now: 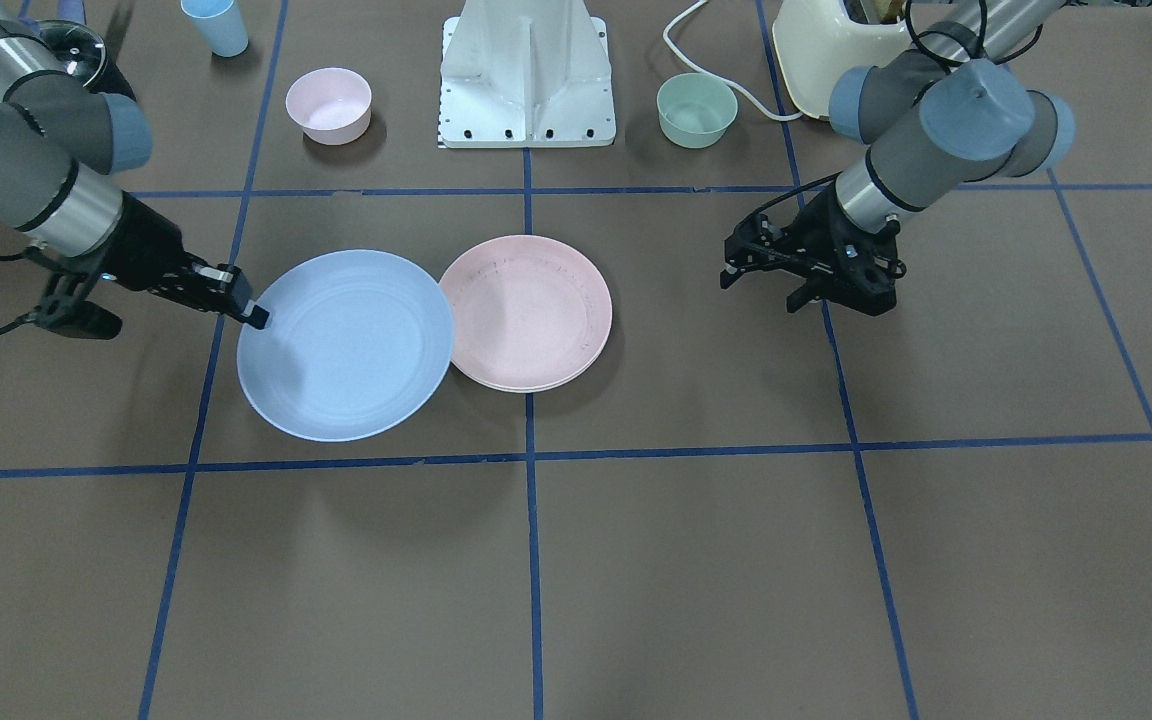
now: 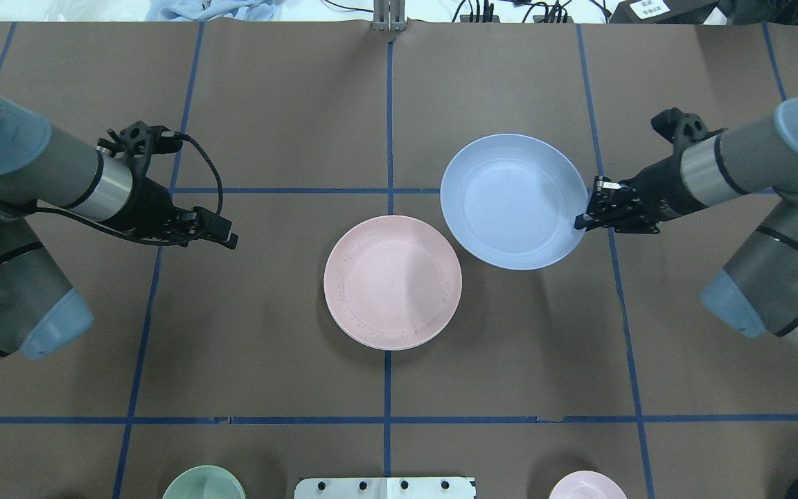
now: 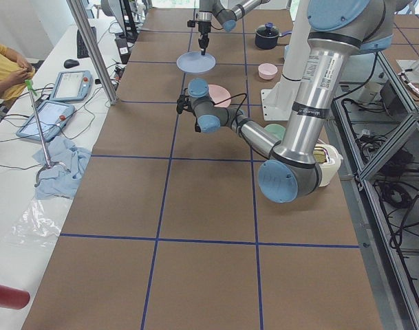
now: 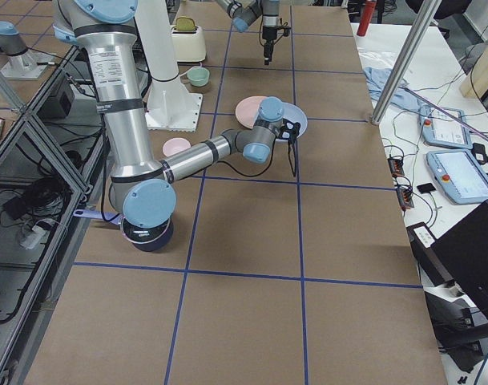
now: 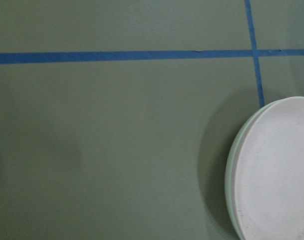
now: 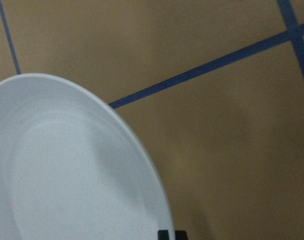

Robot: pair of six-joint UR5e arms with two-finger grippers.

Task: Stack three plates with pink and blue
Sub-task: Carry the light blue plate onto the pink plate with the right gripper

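Going by the overhead view: the right pincer (image 2: 581, 220) is clamped on the rim of the blue plate (image 2: 510, 201), pinching it at roughly the plate's 3 o'clock edge. The plate looks lifted off the table (image 2: 267, 104), open side up and close to level. In the front view its edge seems to just overlap the pink plate (image 2: 392, 281), but I can't tell whether they actually touch.

The pink plate sits at the middle of the table, already on top of the pale green plate (image 5: 228, 185). You only see the pale green one as a thin rim poking out underneath. So two are down and blue looks like the last one.

What matters for the next move, I think, is that the stack lies at about 8 o'clock from the blue plate, close by. The right arm is obviously the nearer one, since it's carrying the thing. Plates are round, so there's no long axis to line up and it's just centre over centre.

The left pincer (image 2: 227, 239) hangs well off at the stack's 9 o'clock, holding nothing, and its fingers look apart in the front view.
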